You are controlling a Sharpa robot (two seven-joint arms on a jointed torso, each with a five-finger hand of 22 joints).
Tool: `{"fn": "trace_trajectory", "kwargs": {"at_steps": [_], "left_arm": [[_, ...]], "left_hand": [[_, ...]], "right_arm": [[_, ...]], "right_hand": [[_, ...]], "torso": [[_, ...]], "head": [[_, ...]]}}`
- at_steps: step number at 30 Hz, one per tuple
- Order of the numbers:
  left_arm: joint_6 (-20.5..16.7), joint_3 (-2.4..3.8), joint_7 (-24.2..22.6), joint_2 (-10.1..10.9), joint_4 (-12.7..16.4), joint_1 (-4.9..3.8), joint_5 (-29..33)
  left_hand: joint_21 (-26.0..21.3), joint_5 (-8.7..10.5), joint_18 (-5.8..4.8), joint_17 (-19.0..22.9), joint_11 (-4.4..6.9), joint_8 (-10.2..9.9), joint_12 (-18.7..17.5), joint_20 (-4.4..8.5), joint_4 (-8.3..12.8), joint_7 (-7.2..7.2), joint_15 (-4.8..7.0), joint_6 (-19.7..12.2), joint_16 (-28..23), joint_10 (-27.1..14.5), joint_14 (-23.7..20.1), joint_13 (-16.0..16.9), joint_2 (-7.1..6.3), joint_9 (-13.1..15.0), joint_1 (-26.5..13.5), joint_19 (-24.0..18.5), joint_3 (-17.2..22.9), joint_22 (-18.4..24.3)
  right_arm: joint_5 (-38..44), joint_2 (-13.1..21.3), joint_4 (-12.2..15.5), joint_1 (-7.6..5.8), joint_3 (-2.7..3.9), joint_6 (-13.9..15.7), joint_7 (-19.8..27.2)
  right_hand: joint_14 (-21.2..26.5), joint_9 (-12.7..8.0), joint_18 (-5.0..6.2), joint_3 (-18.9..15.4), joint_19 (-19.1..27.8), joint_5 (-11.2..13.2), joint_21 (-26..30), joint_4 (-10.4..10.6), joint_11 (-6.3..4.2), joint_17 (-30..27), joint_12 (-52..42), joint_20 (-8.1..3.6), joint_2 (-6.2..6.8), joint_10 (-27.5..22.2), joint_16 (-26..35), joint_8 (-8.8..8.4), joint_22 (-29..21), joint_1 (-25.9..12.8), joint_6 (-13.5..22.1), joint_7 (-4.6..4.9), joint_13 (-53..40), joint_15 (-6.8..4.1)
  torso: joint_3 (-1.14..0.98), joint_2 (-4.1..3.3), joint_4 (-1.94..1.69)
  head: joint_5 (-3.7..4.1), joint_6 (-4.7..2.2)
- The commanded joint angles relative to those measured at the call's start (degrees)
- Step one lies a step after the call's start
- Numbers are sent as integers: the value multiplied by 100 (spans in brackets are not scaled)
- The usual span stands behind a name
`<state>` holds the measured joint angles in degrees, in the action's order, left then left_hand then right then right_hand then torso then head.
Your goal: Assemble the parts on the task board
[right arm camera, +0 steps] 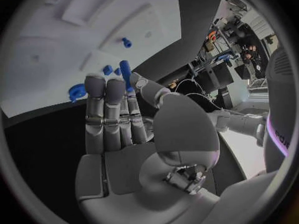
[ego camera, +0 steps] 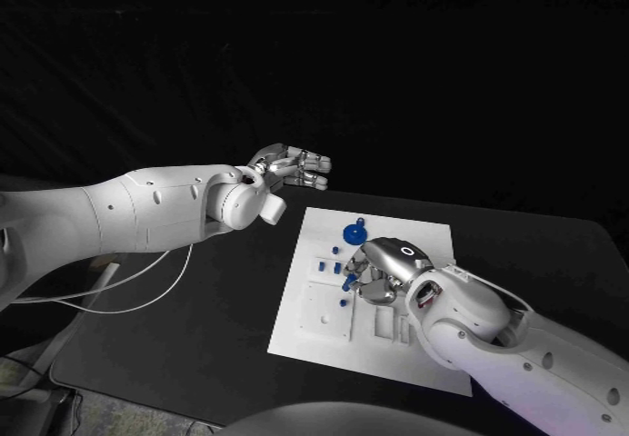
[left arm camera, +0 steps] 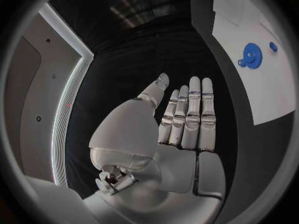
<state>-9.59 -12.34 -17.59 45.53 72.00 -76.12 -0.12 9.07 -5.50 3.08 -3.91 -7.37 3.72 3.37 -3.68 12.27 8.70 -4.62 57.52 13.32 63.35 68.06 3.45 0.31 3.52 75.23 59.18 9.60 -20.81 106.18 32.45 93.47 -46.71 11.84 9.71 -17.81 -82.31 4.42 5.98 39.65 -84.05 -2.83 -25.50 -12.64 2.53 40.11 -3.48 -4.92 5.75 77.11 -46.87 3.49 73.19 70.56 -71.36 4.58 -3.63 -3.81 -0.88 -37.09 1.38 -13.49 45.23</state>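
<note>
Task board (ego camera: pixel 328 318) lies on the desk; right hand (ego camera: pixel 380 272) pinches a blue peg (right arm camera: pixel 125 70) above it, left hand (ego camera: pixel 291 168) spread, holding nothing.

bare table (ego camera: pixel 184 345) left of task board (ego camera: pixel 426 232), right robot hand (ego camera: pixel 380 272) over parts (ego camera: pixel 352 233)

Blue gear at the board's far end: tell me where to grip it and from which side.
Judging by its pose, take the blue gear by its toothed rim, coming straight down: it appears to lie flat on the white task board. The right hand hovers nearest.

left robot hand (ego camera: pixel 291 169) flat; right robot hand (ego camera: pixel 380 272) maybe pinching
</note>
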Motion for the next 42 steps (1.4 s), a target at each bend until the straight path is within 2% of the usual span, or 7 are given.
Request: {"fn": "trace_trajectory", "kwargs": {"at_steps": [1, 3, 8, 11, 14, 42], "left_arm": [[67, 4, -86, -32, 5, -4, -20], [63, 4, -96, -43, 4, -4, -19], [62, 4, -107, -69, -1, -3, -19], [67, 4, -109, -81, -3, -3, -18], [73, 4, -107, -89, -5, -3, -18], [105, 2, -66, -87, -27, -3, -19]], "left_hand": [[24, 11, 17, -4, -3, 7, 10, 0, 20, 0, -16, 4, -3, -16, 8, -6, 8, 7, 22, 19, -6, 12], [27, 10, 18, -4, -1, 7, 10, 1, 20, -2, -14, 7, -2, -11, 9, -6, 11, 7, 20, 21, -4, 13], [29, 9, 18, -4, 1, 7, 11, 2, 20, -3, -13, 9, -2, -6, 9, -5, 14, 7, 19, 22, -3, 13], [29, 9, 18, -4, 1, 7, 11, 2, 20, -3, -13, 9, -2, -6, 9, -5, 14, 7, 19, 22, -3, 13], [29, 9, 18, -4, 1, 7, 11, 2, 20, -3, -13, 9, -2, -6, 9, -5, 14, 7, 19, 22, -3, 13], [44, 13, 14, -4, 2, 5, 10, 5, 26, -3, -12, 11, 3, 0, 12, -6, 17, 7, 5, 16, 4, 22]], "right_arm": [[240, -99, -36, 33, -113, 127, 259], [278, -156, -60, 53, -195, 144, 290], [324, -259, -111, 105, -333, 172, 346], [344, -317, -142, 140, -396, 195, 374], [366, -362, -164, 168, -430, 213, 394], [468, -376, -239, 201, -512, -50, 407]], "right_hand": [[-18, 5, 93, 13, -241, -8, 10, -6, -150, 8, -16, -38, -35, 172, 22, 20, -6, 45, -36, -2, -5, -20], [-18, 5, 93, 13, -241, -8, 10, -6, -150, 8, -16, -38, -35, 172, 22, 20, -6, 45, -36, -2, -5, -20], [-19, 5, 99, 5, -240, -7, 19, -12, -150, 10, -16, -38, -38, 171, 30, 20, -14, 45, -36, -2, -5, -19], [-20, 5, 104, -1, -240, -7, 28, -17, -150, 11, -16, -38, -41, 171, 34, 20, -20, 44, -37, -2, -5, -20], [-21, 5, 105, -2, -240, -7, 30, -18, -150, 12, -16, -38, -42, 171, 35, 20, -21, 44, -37, -2, -5, -20], [-26, 5, 102, -33, -239, -4, -2, -45, -152, 29, -15, -37, -65, 177, 46, 21, -26, 39, -44, -4, -4, -21]], "torso": [[2, -4, 0], [2, -4, -2], [1, -2, -1], [-2, -1, 3], [-4, -2, 4], [-6, -3, 7]], "head": [[-35, 19], [-53, 30], [-80, 49], [-109, 65], [-129, 76], [-152, 126]]}}
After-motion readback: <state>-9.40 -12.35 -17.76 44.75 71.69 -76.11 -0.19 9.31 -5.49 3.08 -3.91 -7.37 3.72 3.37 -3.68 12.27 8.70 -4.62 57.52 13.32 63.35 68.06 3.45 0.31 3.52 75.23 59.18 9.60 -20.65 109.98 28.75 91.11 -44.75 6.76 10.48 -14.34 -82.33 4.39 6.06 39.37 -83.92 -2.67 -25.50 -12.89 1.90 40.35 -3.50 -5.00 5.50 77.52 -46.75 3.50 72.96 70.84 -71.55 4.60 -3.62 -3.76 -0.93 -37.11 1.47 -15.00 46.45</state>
